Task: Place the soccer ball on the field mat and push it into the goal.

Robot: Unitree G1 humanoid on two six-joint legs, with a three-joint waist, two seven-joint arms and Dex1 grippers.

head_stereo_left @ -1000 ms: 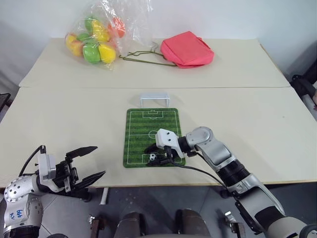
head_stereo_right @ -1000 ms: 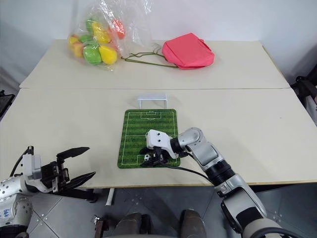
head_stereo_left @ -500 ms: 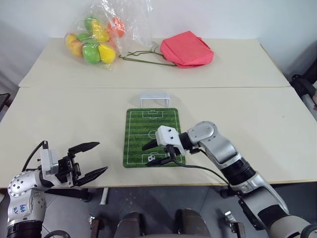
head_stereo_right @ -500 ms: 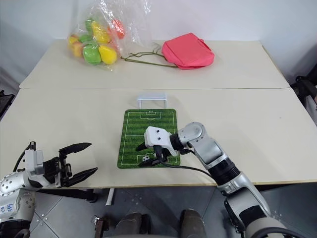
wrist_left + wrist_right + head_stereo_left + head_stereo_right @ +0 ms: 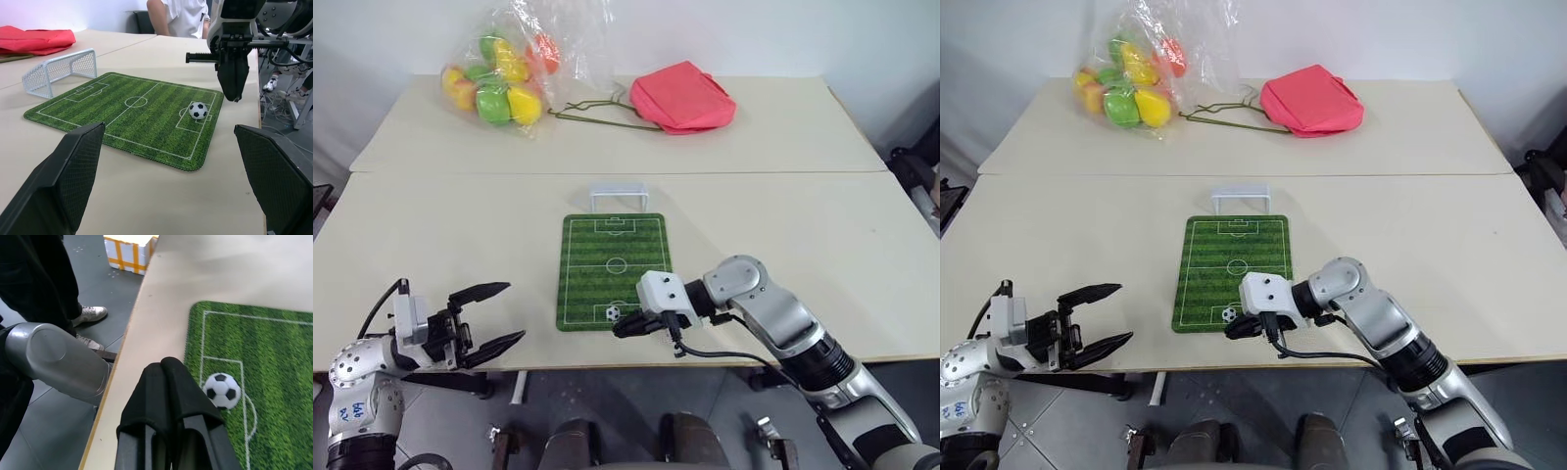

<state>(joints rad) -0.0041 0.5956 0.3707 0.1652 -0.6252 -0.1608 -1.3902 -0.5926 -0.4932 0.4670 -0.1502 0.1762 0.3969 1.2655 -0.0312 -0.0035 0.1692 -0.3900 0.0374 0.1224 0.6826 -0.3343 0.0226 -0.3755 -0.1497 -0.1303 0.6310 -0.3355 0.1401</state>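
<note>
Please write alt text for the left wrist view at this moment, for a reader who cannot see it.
A tiny black-and-white soccer ball rests on the near penalty area of a green striped field mat, with the right gripper shut just beside the mat edge. A small white netted goal stands at the mat's far end, and the left gripper's black fingers spread open in the foreground.

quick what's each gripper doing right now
Left gripper: open, holding nothing.
Right gripper: shut, empty; soccer ball lies free on the field mat.

A clear plastic bag of coloured toy fruit is lying on the far table (image 5: 783, 137), with a pink pouch (image 5: 682, 97) lying right of it and an olive cord (image 5: 597, 113) trailing between them.
</note>
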